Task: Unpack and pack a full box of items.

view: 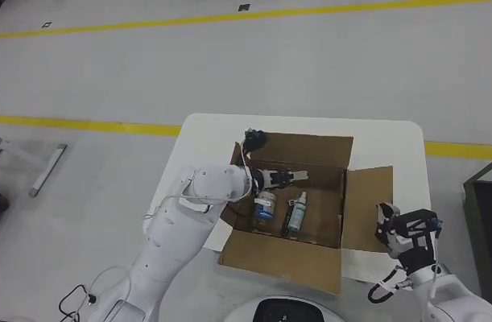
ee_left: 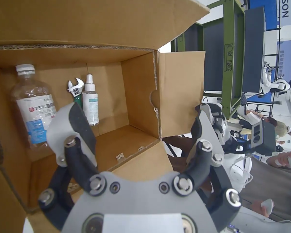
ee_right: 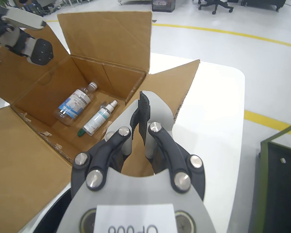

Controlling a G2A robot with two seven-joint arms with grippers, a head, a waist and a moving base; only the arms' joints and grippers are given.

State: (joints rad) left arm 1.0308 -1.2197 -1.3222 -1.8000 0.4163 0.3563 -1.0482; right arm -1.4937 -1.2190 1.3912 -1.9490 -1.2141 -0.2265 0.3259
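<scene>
Left gripper (ee_left: 135, 115) is being held wide over the box (ee_left: 138, 86); the clear bottle (ee_left: 36, 112), probably light and slippery, is being judged graspable mid-body.

Pale floor (view: 350, 64) — yellow lines (view: 229, 16)

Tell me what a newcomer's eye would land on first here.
The open cardboard box on the white table draws the eye first, with a clear bottle, a small spray bottle and an adjustable wrench lying side by side on its floor. The left gripper hangs over the opening with its fingers wide open. The right gripper sits shut just outside the box, beside a side flap.
</scene>
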